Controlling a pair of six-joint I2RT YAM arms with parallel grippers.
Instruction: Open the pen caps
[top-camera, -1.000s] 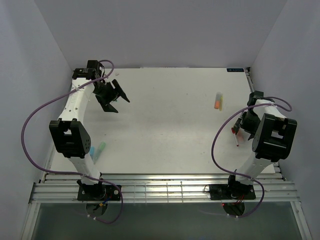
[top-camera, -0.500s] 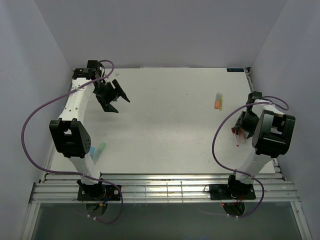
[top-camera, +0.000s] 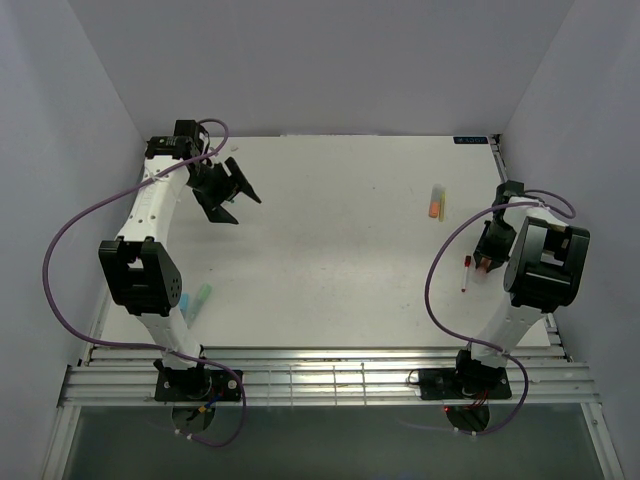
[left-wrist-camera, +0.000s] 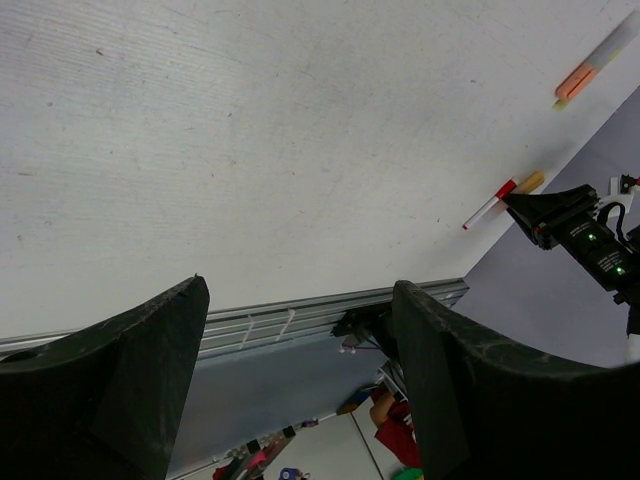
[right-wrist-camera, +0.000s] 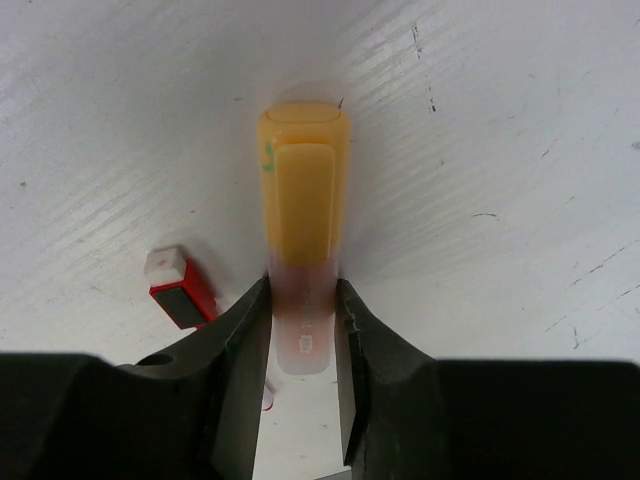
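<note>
- Plastic throughout: yellow-orange cap (right-wrist-camera: 303, 180) on a pale see-through pen (right-wrist-camera: 301, 340), clamped across its barrel by the right gripper (right-wrist-camera: 302, 310), cap end poking out past the tips;
- we judge it light, stiff, smooth, prob. slippery; cap looks press-fit, so keep the barrel held firm and take the cap by its sides w/ the other hand;
- left gripper (left-wrist-camera: 298, 300) has jaws wide apart, nothing between, far across the table (top-camera: 330, 240) from the right gripper;
- red-capped pen (right-wrist-camera: 180, 292) lies just beside the right gripper;
- right wrist view shows grip and cap clip close up; top view hides that behind the arm, but adds two more pens (top-camera: 437, 203) beyond the right gripper and a teal pen (top-camera: 201, 297) far across from it.
</note>
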